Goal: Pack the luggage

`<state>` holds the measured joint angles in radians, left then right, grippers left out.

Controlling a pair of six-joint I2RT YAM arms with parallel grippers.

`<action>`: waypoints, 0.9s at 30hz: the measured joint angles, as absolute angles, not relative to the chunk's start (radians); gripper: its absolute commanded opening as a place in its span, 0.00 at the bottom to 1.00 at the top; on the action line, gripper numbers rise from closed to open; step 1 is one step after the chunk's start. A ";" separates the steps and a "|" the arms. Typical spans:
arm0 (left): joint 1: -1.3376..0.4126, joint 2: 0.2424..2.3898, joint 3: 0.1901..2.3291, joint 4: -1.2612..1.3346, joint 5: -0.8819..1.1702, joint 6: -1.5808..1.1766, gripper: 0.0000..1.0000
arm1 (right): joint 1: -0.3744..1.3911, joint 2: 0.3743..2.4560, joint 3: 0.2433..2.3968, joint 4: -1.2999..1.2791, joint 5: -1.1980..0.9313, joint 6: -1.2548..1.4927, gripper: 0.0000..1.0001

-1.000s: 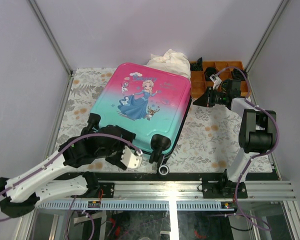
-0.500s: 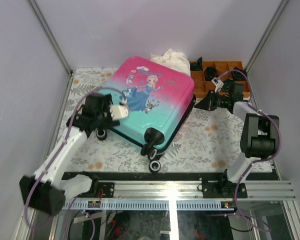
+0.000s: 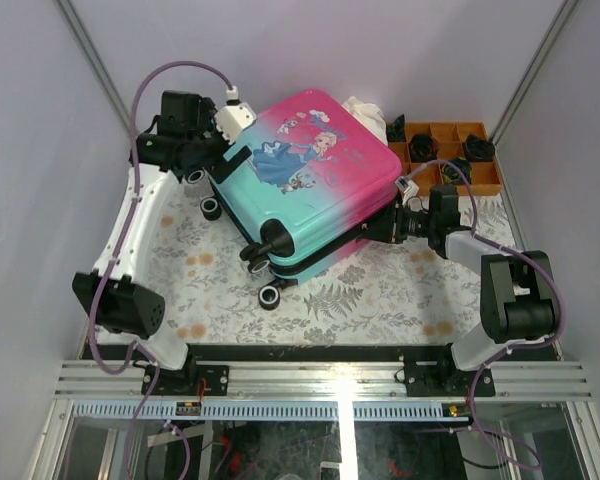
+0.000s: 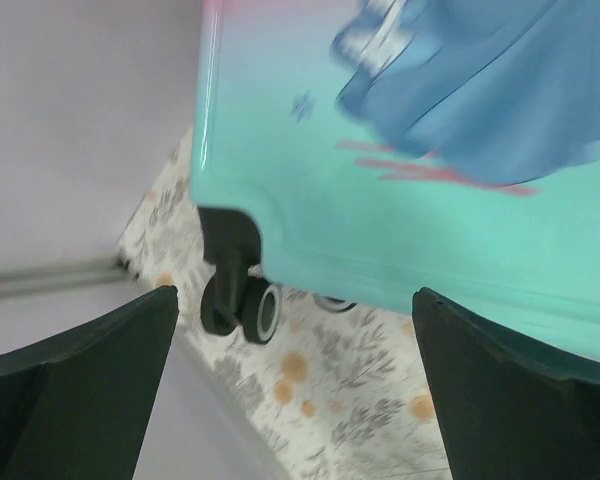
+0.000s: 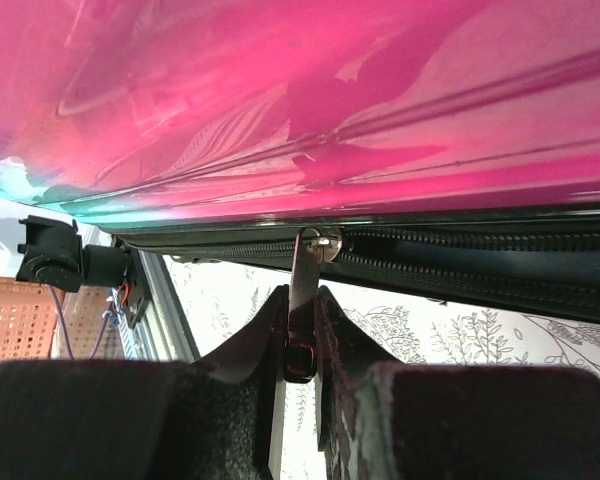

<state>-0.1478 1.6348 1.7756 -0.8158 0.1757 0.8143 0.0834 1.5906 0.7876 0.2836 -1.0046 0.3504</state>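
Observation:
The luggage (image 3: 315,180) lies closed and flat on the floral cloth, princess print up, with its wheels (image 3: 270,296) toward the near left. My left gripper (image 3: 225,160) stands open at its far-left teal corner. In the left wrist view the teal shell (image 4: 380,200) and one wheel (image 4: 242,305) lie ahead of the open left gripper (image 4: 295,400), with nothing between its fingers (image 4: 80,380). My right gripper (image 3: 395,222) sits at the luggage's right edge. In the right wrist view it (image 5: 300,310) is shut on the metal zipper pull (image 5: 305,270), under the pink shell (image 5: 330,90).
An orange compartment tray (image 3: 445,150) with dark parts stands at the back right. A white cloth (image 3: 370,112) lies behind the luggage. Grey walls and metal posts close in the left, right and back sides.
The luggage has turned and slid toward the back. My left arm swung from the near edge up to the far-left corner. My right gripper came nearer along the edge, holding the zipper pull.

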 measured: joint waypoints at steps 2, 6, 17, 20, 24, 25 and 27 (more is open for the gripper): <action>-0.166 1.605 1.865 -0.883 0.263 0.753 1.00 | 0.097 1.586 0.781 0.294 -1.003 0.366 0.00; -0.203 1.467 1.867 -1.045 0.400 0.673 1.00 | 0.099 1.586 0.780 0.297 -1.003 0.375 0.00; -0.458 1.219 1.449 -1.204 0.383 0.477 0.95 | 0.099 1.586 0.781 0.289 -1.002 0.370 0.00; -0.484 1.236 1.410 -1.193 0.346 0.440 0.96 | 0.099 1.586 0.783 0.282 -0.999 0.365 0.00; -0.532 1.271 1.406 -1.151 0.286 0.420 0.94 | 0.101 1.580 0.785 0.271 -0.992 0.356 0.00; -0.551 1.281 1.406 -1.140 0.278 0.418 0.92 | 0.101 1.579 0.785 0.269 -0.989 0.355 0.00; -0.579 1.299 1.400 -1.120 0.265 0.416 0.89 | 0.102 1.578 0.785 0.266 -0.987 0.351 0.00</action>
<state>-0.5785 1.2987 1.3998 -1.1198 0.2649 0.4156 0.1024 1.5784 0.7853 0.2665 -0.9871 0.3511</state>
